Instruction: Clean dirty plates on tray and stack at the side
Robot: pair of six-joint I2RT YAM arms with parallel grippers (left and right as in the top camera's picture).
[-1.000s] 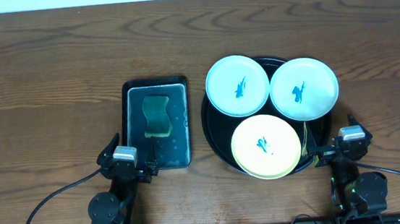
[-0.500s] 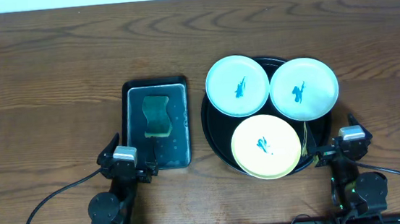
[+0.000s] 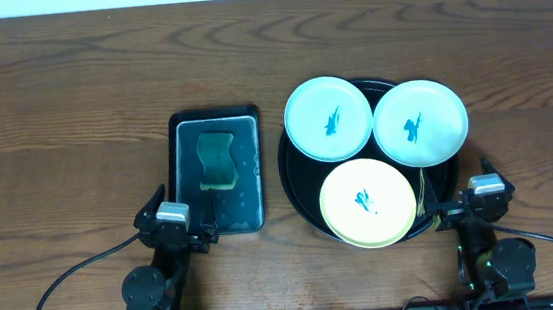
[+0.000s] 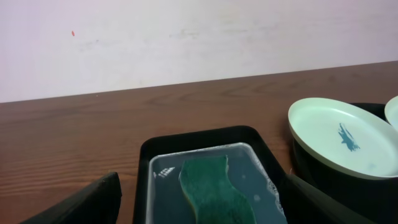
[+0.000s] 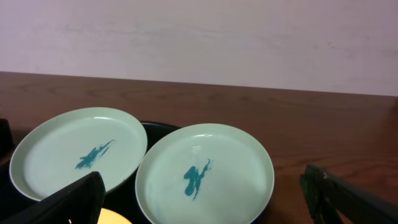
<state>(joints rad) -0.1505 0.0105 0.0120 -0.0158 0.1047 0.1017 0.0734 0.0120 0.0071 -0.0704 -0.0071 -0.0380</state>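
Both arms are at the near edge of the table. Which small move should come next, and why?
Probably the left tool should reach forward and down to the sponge. It stands open at the near end of the small tray where the sponge lies in water. It holds nothing, and all three plates show teal smears.

A dark rectangular tray point(image 3: 213, 113) sits on the wooden table point(image 3: 71, 103). Inside this tray, a green-yellow sponge point(image 3: 219, 160) lies in soapy water point(image 3: 242, 193), toward its far end.

Table point(image 3: 70, 93): dark wood, visible grain, matt. Tray point(image 3: 298, 188): glossy black. Plates point(image 3: 329, 118): smooth, faint sheen. Sponge point(image 3: 219, 160): rough, wet.
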